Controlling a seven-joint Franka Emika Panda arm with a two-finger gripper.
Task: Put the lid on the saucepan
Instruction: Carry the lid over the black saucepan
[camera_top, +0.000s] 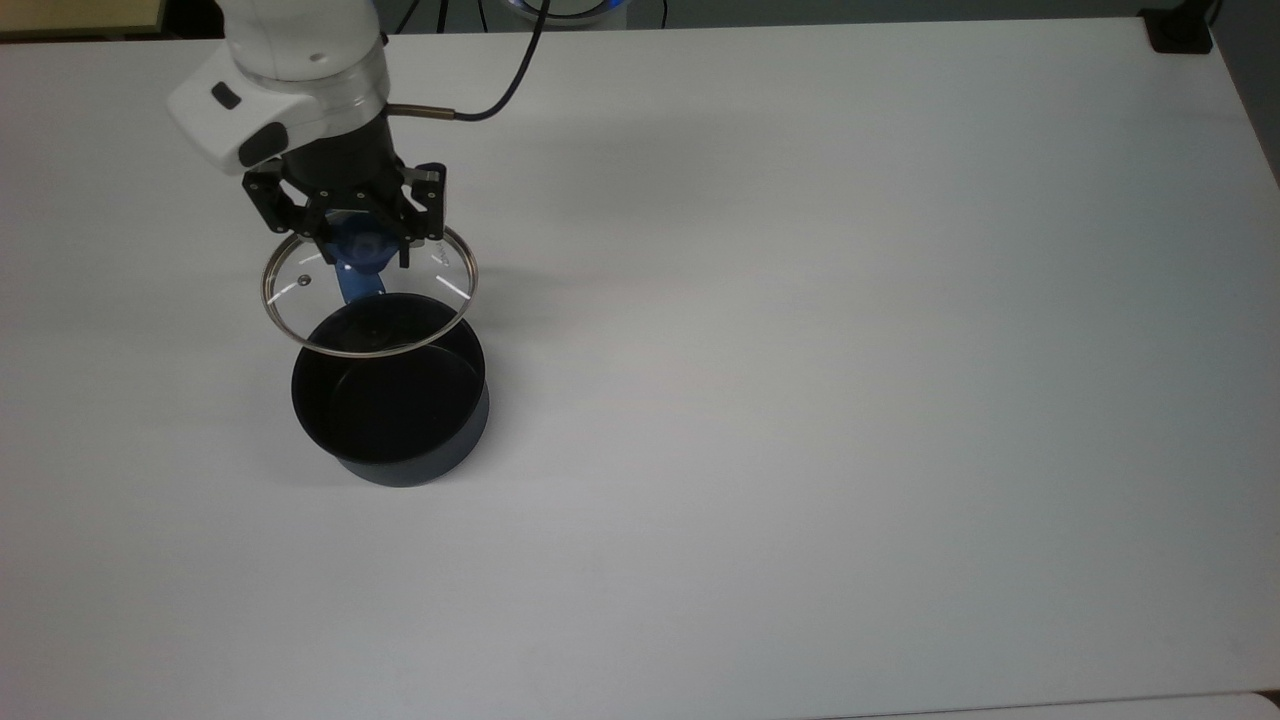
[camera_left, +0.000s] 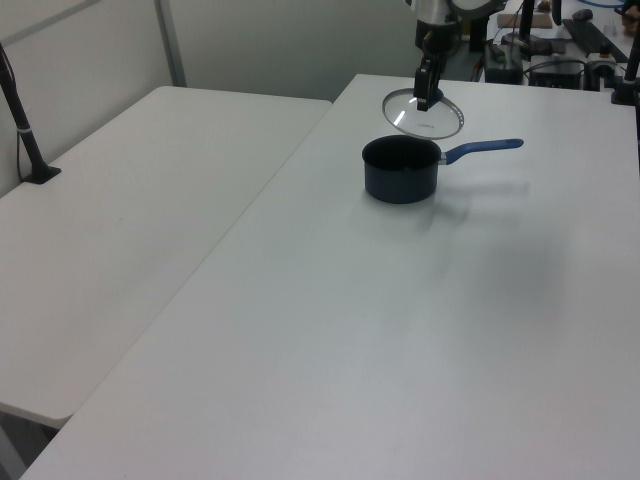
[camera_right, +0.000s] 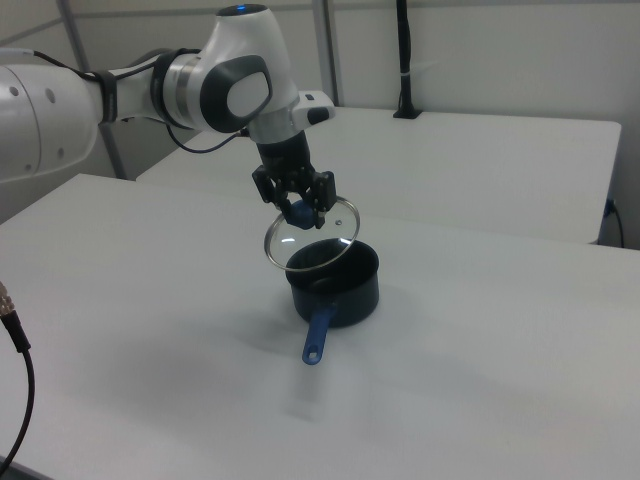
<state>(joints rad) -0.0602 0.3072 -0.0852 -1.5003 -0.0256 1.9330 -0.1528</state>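
Note:
The lid (camera_top: 425, 285), a clear glass disc with a metal rim, hangs tilted in the air by its blue knob. My gripper (camera_top: 360, 243) is shut on that knob. In the top view the lid overlaps the far rim of the saucepan (camera_top: 390, 410), a small dark pan with a black inside. The lid and the gripper cover most of the saucepan's blue handle there. In the left view the lid (camera_left: 426, 115) floats clear above the saucepan (camera_left: 400, 170), under the gripper (camera_left: 424, 98). The right view has the gripper (camera_right: 298, 208), the lid (camera_right: 312, 245), the saucepan (camera_right: 345, 285) and its handle (camera_right: 318, 335).
The white table (camera_top: 800, 400) spreads wide to the top view's right. A second white table (camera_left: 150, 190) adjoins in the left view, with a black post (camera_left: 25, 120) clamped to it. A black block (camera_top: 1180, 30) sits at the top view's far right corner.

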